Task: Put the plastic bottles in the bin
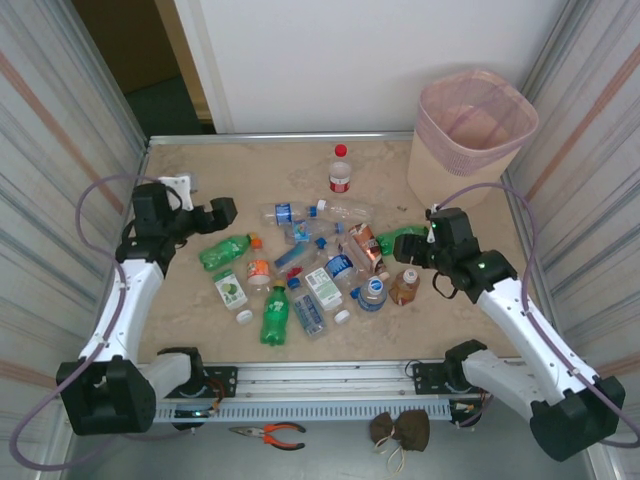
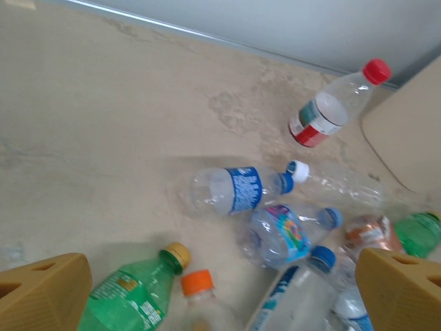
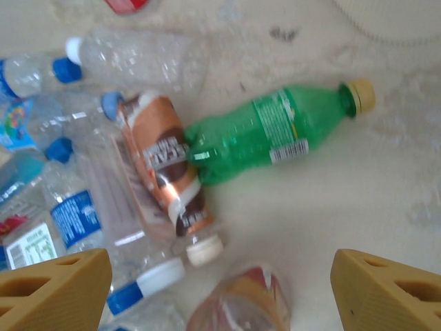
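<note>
Left claw (image 1: 222,212): jaws spread as wide as they go, nothing between them; it hangs over the left part of the desk (image 1: 240,175), just beside the heap and near a yellow-capped green bottle (image 1: 228,250).
Right claw (image 1: 428,246): jaws well apart, gripping nothing; it hovers over the right side of the heap, above a tan-capped green bottle (image 3: 269,134) and a crushed brown-labelled bottle (image 3: 162,165) that touch each other.
Plastic bottles (image 1: 320,270): jumbled on their sides across the middle of the desk, many touching.
Red-capped bottle (image 1: 340,168): 1 bottle standing upright, apart from the heap, nearer the far edge.
Third green bottle (image 1: 275,315): lying at the near side of the heap, toward the near edge.
Bin (image 1: 470,130): upright in the far right corner of the desk, pink liner folded over its rim, close to the heap.
</note>
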### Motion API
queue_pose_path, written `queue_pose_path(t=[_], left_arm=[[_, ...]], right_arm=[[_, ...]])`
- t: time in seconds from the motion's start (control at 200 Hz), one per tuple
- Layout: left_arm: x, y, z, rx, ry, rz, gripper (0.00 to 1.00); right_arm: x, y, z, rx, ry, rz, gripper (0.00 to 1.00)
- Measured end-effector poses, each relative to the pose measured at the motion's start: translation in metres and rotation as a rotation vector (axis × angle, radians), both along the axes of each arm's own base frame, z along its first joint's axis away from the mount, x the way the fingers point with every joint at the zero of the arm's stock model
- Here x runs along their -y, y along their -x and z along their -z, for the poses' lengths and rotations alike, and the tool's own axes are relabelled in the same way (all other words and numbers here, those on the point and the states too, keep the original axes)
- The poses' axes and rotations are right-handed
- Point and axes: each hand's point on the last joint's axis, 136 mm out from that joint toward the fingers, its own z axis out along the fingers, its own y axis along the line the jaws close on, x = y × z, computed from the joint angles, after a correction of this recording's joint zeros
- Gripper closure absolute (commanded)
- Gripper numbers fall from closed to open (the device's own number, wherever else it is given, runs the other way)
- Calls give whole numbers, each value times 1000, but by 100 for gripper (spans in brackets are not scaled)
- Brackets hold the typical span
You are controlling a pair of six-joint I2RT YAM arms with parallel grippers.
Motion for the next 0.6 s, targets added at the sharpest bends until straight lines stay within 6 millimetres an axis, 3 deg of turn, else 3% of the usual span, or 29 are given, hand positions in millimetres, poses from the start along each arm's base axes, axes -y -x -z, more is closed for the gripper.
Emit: queue_pose_path(t=[0.271,0.601], left_arm=[[5,13,-3,3,-59,76,1],[-9,19,17,-11,-121,42,1]], right_arm=[[-9,36,46,-246,69,75,8],[-11,40,84,-359,92,164,15]])
